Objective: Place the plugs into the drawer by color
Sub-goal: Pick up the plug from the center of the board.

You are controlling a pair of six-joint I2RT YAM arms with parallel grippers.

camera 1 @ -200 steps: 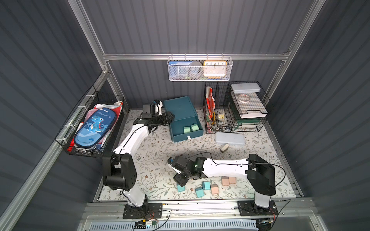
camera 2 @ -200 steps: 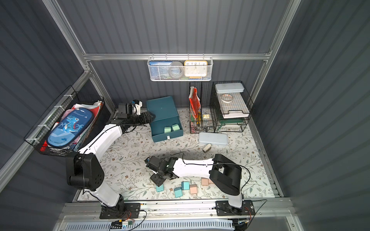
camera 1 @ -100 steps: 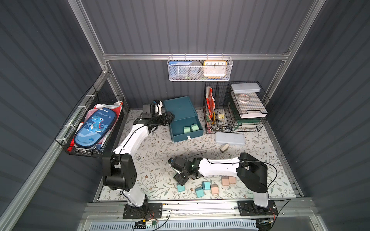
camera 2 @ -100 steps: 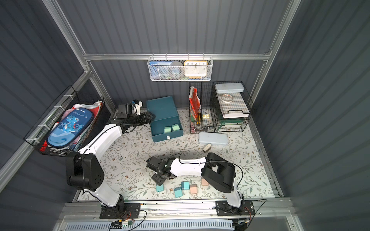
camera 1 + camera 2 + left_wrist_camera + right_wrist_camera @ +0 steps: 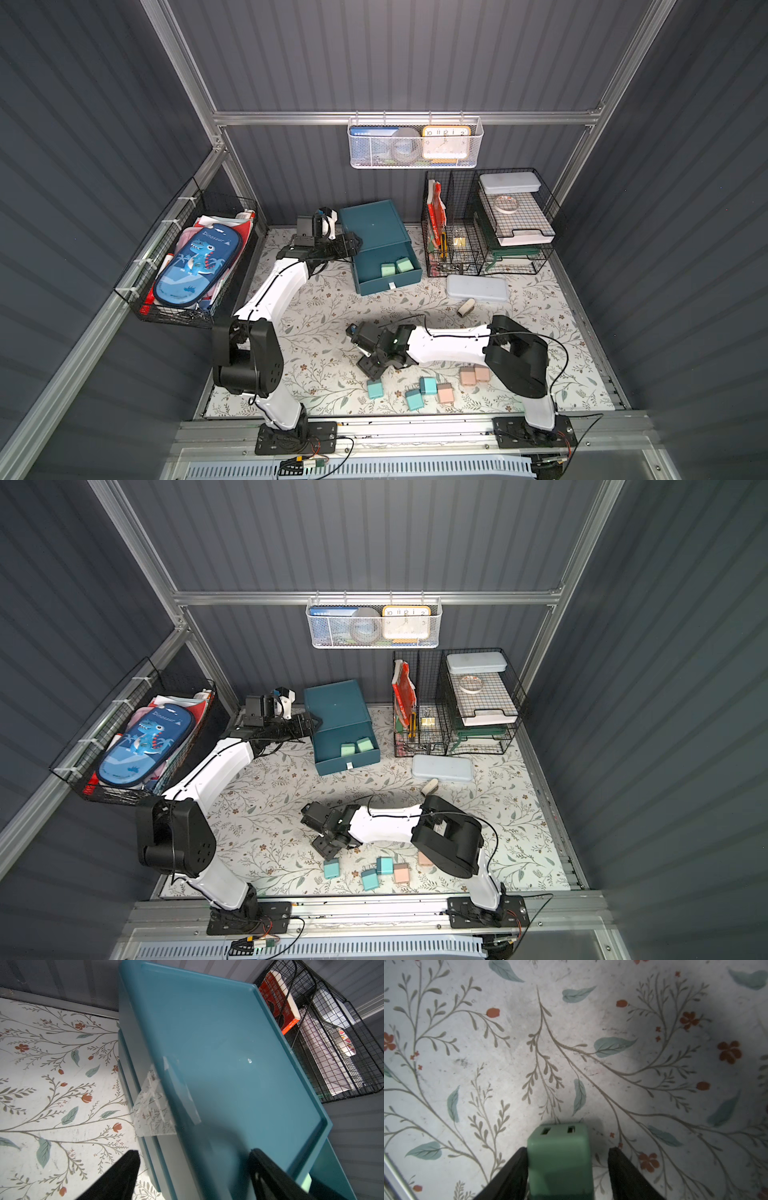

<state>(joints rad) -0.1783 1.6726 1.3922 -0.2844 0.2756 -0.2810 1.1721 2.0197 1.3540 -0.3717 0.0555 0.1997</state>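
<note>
Right gripper (image 5: 568, 1149): jaws spread, low over the floral-print mat (image 5: 571, 1043). You have a mint-green rounded cube plug (image 5: 559, 1159) sitting between the black fingers (image 5: 512, 1169). One finger touches its side; the other stands clear, with a strip of mat showing in the gap (the plug's two slots face toward the wrist camera). Can't tell whether the plug rests on the mat. In both top views the gripper covers it.

Just beyond, toward the front edge: three light blue plugs (image 5: 428, 385), then three peach-pink plugs (image 5: 445, 392).

Well apart, at the back: dark teal plastic drawer cabinet (image 5: 374, 224), one drawer pulled out, two mint-green plugs (image 5: 387, 270) inside.

Left gripper (image 5: 194, 1152): spread at the cabinet's top edge, nothing pinched.
</note>
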